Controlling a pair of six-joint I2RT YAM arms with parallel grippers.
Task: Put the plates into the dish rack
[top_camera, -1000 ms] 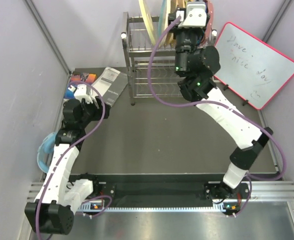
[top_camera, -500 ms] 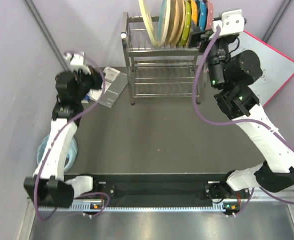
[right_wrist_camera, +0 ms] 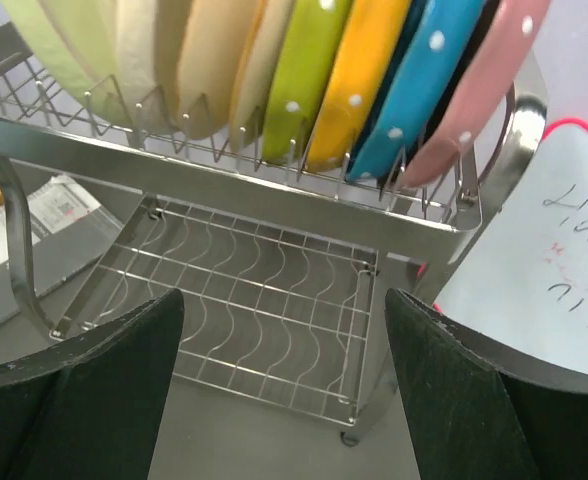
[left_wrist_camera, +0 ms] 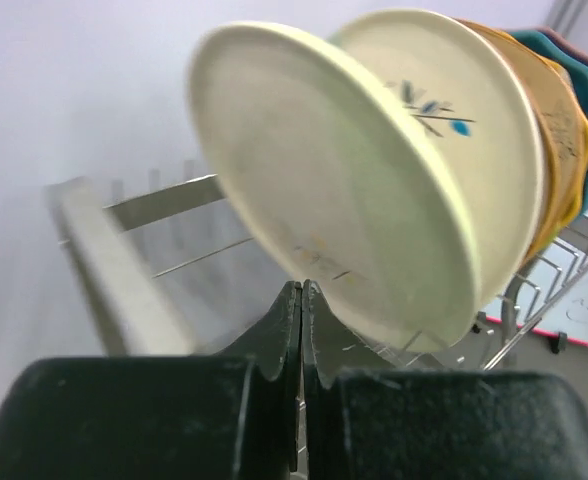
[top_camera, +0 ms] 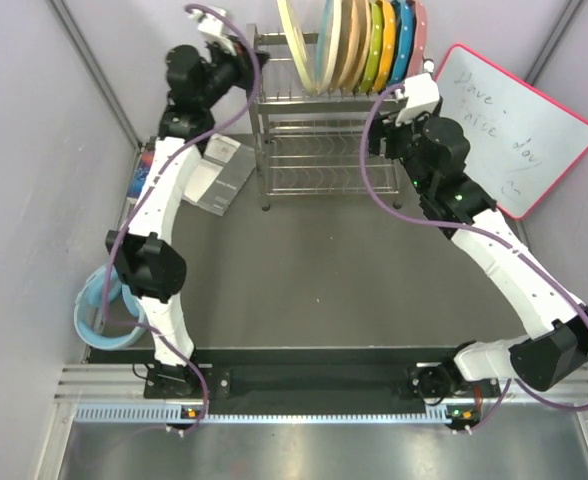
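The dish rack stands at the back of the table, and its top tier holds a row of upright dishes. The plates stand at the left end: a pale one leaning outward, one with a blue leaf motif, then orange-tinted ones. White-dotted green, yellow, blue and pink plates fill the right end. My left gripper is shut and empty, its tips just below the pale plate's rim at the rack's upper left. My right gripper is open and empty in front of the rack's right side.
A whiteboard with a red frame leans at the back right, close behind the right arm. A grey booklet lies left of the rack. A light blue ring sits at the table's left edge.
The left arm swung up from the table's left side to the rack's top left corner and its gripper shut. The right gripper came away from the rack's top and opened.
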